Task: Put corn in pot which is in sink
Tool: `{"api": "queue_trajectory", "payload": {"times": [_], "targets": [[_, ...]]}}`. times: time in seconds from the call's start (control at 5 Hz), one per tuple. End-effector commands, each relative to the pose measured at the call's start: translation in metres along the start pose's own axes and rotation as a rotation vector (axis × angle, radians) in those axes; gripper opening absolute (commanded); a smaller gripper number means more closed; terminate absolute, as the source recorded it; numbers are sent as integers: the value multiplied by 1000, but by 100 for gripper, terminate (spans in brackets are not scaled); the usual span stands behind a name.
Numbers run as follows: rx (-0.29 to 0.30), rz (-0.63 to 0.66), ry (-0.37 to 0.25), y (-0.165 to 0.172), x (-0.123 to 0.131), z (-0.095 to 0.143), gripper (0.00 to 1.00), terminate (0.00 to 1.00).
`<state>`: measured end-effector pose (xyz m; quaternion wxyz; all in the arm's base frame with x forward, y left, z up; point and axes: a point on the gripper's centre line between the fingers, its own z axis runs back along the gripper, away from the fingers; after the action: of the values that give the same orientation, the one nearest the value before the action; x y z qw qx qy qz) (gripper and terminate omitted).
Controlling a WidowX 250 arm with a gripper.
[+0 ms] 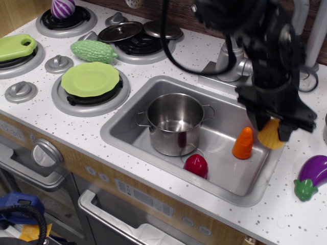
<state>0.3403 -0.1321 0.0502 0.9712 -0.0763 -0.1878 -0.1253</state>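
My gripper [271,131] is shut on the corn [270,137], a small yellow ridged fan-shaped toy, and holds it lifted above the right end of the sink [225,173]. The shiny steel pot [174,122] with two loop handles stands upright and empty in the left half of the sink, well to the left of my gripper. The black arm comes down from the top of the view and hides part of the faucet.
An orange carrot [243,143] stands in the sink just left of the corn, and a red toy [196,165] lies in front of the pot. A purple eggplant [312,176] lies on the counter at right. A green plate [90,78], green gourd [94,51] and lids are on the stove at left.
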Motion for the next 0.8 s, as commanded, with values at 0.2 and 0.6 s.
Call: {"api": "queue_trajectory", "payload": {"times": [0.2,0.6], "targets": [[40,-192,-28,58,4,40,0,0],[79,-297,-63,110,-19,33,0,0]]}}
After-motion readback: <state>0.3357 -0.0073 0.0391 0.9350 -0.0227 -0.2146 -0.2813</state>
